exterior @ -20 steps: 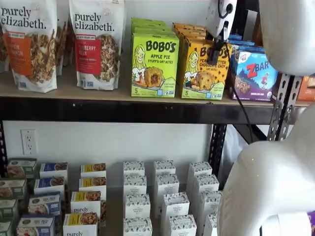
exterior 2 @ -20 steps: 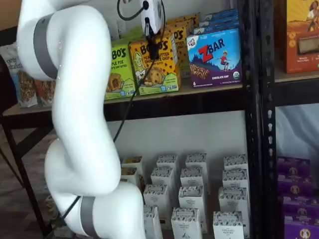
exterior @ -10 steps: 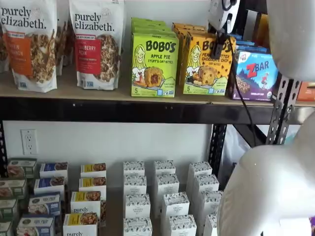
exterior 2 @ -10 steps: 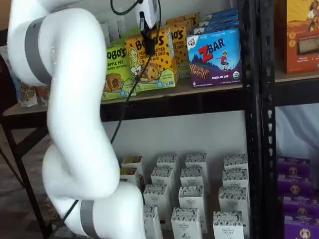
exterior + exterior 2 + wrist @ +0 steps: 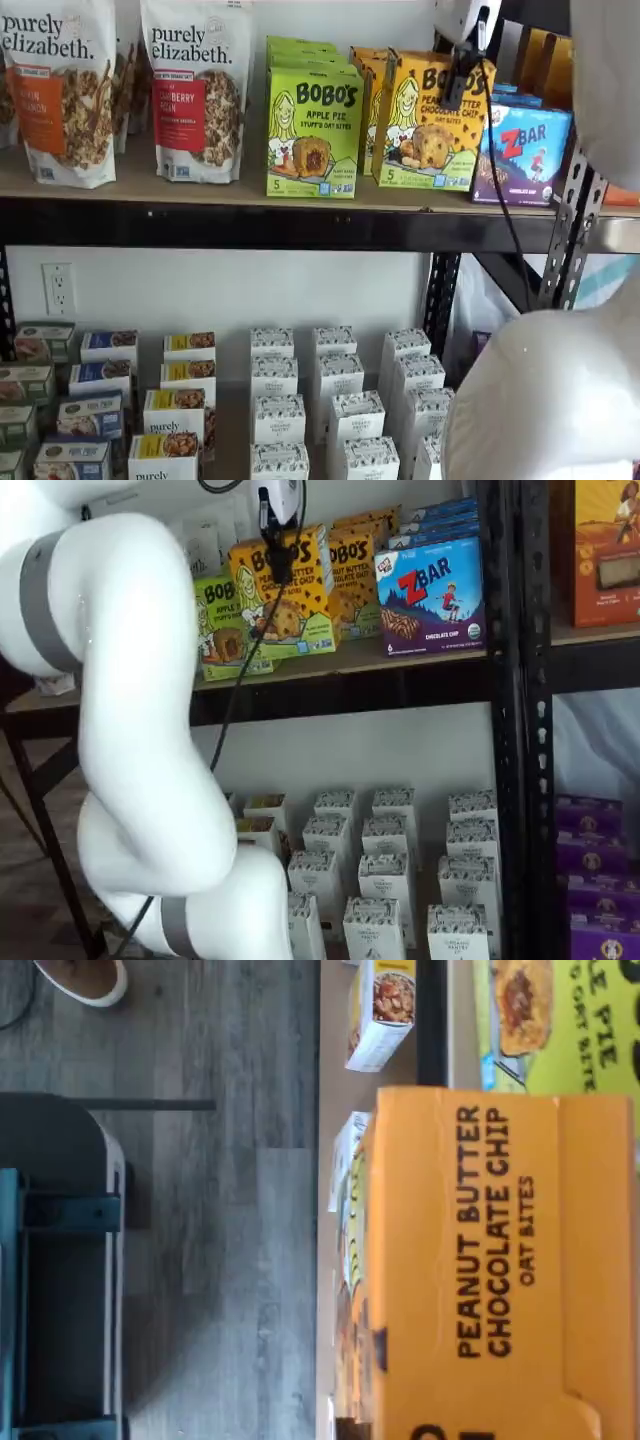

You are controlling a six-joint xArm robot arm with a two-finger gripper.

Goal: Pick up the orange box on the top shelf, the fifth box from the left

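Since a second ago, lifted and drawn forward off the top shelf (image 5: 200, 190): the orange box (image 5: 428, 120), now tilted, in front of its row beside the lime BOBO'S Apple Pie box (image 5: 313, 130). Pinched from above by the gripper (image 5: 277, 550), fingers pressed onto it. Readable up close: "PEANUT BUTTER CHOCOLATE CHIP OAT BITES". In plain view: ZBar box (image 5: 520, 150). Fingertips hard to make out.

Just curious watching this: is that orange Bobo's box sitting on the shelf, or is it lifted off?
Lifted. The orange box hangs tilted in the gripper, its bottom edge clear of the top shelf and forward of the row.
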